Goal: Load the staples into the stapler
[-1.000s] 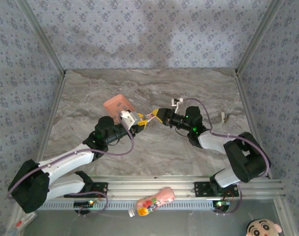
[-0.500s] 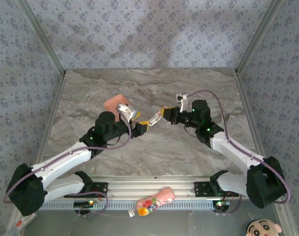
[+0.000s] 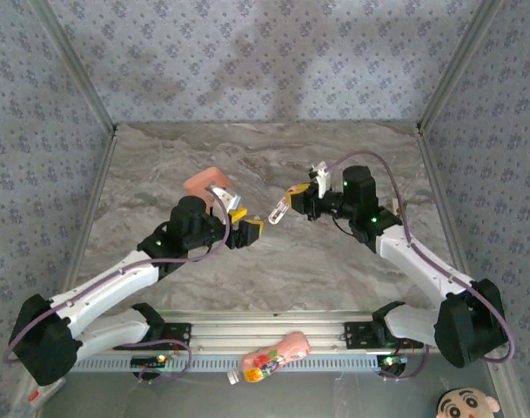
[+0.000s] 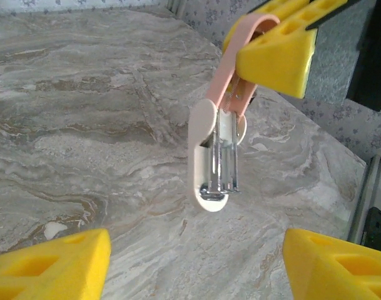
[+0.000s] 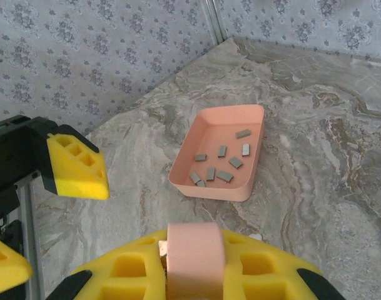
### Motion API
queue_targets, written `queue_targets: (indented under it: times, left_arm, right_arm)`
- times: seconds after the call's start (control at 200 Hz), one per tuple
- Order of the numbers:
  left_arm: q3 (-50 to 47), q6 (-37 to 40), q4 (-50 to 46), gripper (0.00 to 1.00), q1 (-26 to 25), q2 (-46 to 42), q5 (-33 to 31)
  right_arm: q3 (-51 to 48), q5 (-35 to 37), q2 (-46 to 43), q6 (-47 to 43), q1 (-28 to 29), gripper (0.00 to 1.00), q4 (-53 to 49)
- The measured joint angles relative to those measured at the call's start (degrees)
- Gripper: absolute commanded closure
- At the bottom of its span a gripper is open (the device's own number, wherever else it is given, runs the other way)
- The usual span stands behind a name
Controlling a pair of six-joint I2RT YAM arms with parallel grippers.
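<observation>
At 6 o'clock in the right wrist view, the stapler offers just its rounded pink end. The rest is buried between the pads of the right pincer and cut by the bottom edge. From the left wrist, its pink handle runs up behind a yellow pad at 1 o'clock, itself cropped by the top edge. Whether the metal channel holds anything cannot be told. The left pincer appears there as yellow fingers cropped at 7 and 5 o'clock.

From above, the left arm's wrist covers the 4 o'clock corner of the tray. The staples, plain grey strips from the right wrist, are too small to make out from above. At 6 o'clock the label on the bottle is unreadable. A cartoon face at 5 o'clock is cut by the frame.
</observation>
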Motion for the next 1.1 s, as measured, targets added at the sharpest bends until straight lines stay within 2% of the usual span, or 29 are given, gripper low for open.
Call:
queue_targets:
  times: [0.21,0.48,0.72,1.099]
  left_arm:
    - [4.98,0.37,-3.63,0.28,0.00,3.85,0.81]
    - [5.40,-2.10,-4.07,0.31,0.00,9.11,5.16]
    - [6.45,-3.56,-5.05,0.34,0.00,9.68,5.07]
    - [16.65,-0.02,-15.17,0.38,-1.03,14.27,-0.15]
  right_arm:
    - [3.02,-1.79,1.62,0.24,0.24,0.84,-4.96]
    - [3.82,-3.10,2.69,-1.29,0.70,0.84,-8.68]
    - [5.77,-1.70,5.27,3.82,0.72,0.84,-10.84]
    - [8.00,1.07,10.34,15.58,1.84,0.86,-14.95]
